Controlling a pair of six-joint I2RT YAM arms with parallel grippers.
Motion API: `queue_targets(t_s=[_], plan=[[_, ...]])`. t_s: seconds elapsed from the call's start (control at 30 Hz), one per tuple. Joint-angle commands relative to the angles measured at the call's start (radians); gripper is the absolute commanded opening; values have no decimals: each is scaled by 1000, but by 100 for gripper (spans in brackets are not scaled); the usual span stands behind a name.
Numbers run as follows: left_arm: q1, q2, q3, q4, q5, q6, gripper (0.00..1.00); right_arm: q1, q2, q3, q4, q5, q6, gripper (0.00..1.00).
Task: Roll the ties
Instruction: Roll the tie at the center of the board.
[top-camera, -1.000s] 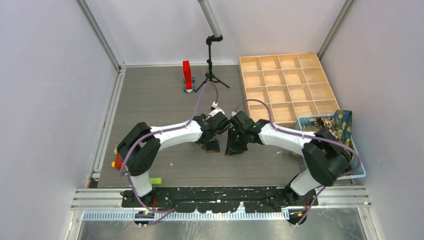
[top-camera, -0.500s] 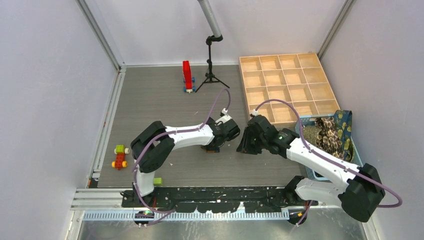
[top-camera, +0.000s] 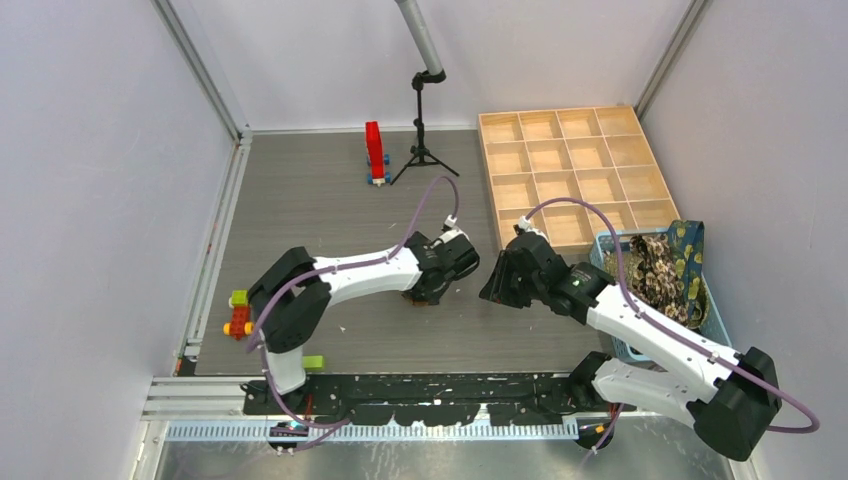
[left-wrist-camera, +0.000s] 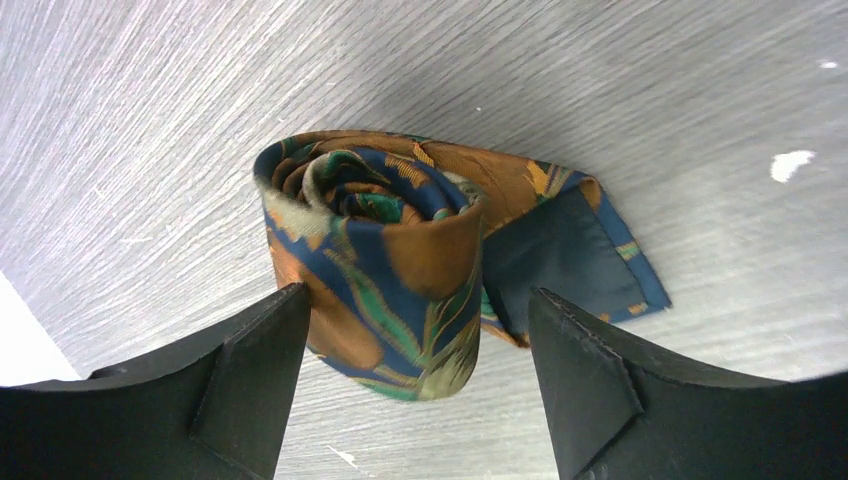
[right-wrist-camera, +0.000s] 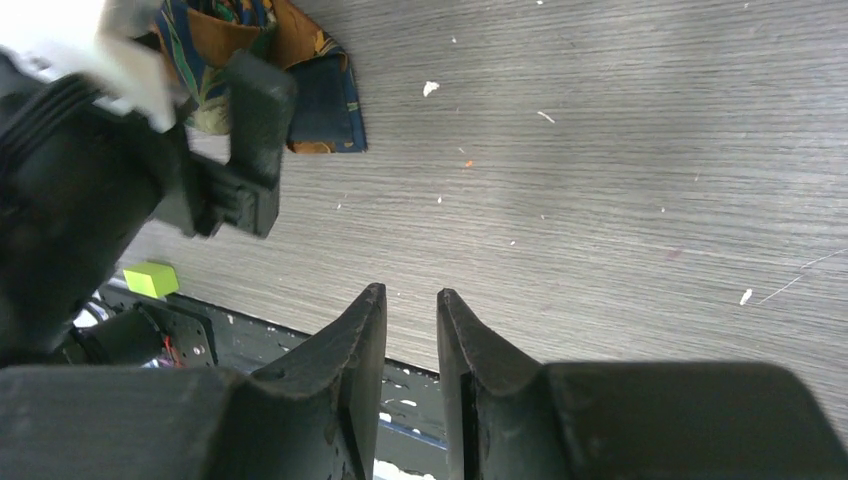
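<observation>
Top external, near edge first: green block (top-camera: 312, 362) and brick toy (top-camera: 238, 315) sit by near-left corner, not part of the job. Both arms reach in to approx ctr of counter (top-camera: 300, 200).

Left wrist: rolled tie (left-wrist-camera: 380, 260) stands on its edge on counter. Navy/orange/green print, coil tight, loose end w/ navy lining flat behind it. left jaws apart, one each side of roll and close. Contact not clear. Reads as bracketing the roll so it can't tip or unwind.

Right wrist: right jaws together but for a thin slit, holding nothing, hanging over counter just right of roll. Prob. parked aside so as not to crowd it.

Right edge: blue basket (top-camera: 608, 240) w/ more ties (top-camera: 655, 258) heaped, unrolled, so job is prob. far from done.

Far-right corner: wooden compartment tray (top-camera: 570, 175), likely where rolls go. Far edge: red brick tower (top-camera: 374, 152), tripod (top-camera: 422, 130).
</observation>
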Motion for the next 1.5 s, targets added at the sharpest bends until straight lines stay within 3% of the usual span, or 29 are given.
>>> queue_targets(t_s=[0.0,0.27,0.5,0.63,0.9,1.47], plan=[[-8,-134,17,-19,84,-4,82,-4,-3,30,21,60,11,32],[64,-361,-47,-3,254,42,84,0,53,24,158,82,17,49],[300,-470,-108,32,460,103,79,11,140,-30,418,18,49,66],[395,-439,-107,43,535,136,77,19,253,-32,556,-33,53,67],[422,-276,-41,8,521,160,72,20,436,-2,789,-120,32,68],[421,-218,-81,59,640,155,66,-19,561,35,831,-243,-70,69]])
